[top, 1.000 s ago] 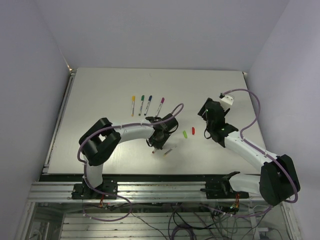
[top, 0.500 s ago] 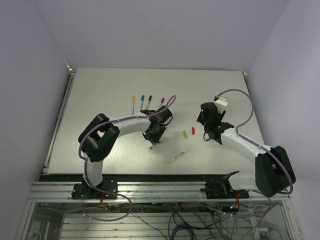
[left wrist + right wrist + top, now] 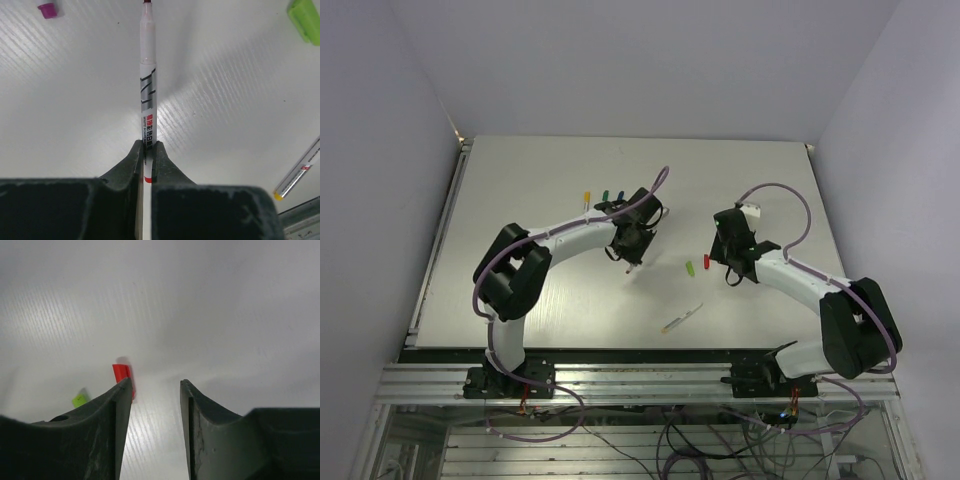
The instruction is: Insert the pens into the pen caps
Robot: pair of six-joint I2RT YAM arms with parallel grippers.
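Note:
My left gripper (image 3: 631,252) (image 3: 146,145) is shut on a white pen (image 3: 147,90) with a red tip (image 3: 629,268), held above the table. Another white pen (image 3: 681,319) with an orange-yellow tip lies loose near the front; it also shows in the left wrist view (image 3: 297,172). A red cap (image 3: 706,260) (image 3: 121,372) and a light green cap (image 3: 690,268) (image 3: 79,400) (image 3: 306,20) lie mid-table. My right gripper (image 3: 722,262) (image 3: 155,382) is open and low, its left finger beside the red cap. Pens with yellow (image 3: 586,196), green (image 3: 605,195) and blue (image 3: 620,196) caps lie behind my left arm.
A purple cap end (image 3: 48,9) shows at the top left of the left wrist view; my left arm hides it in the top view. The white tabletop (image 3: 577,273) has walls on the left, back and right.
My left gripper has carried the red-tipped pen away from the front edge toward the back. My right gripper has swung left to the red cap. The loose pen has shifted slightly right.

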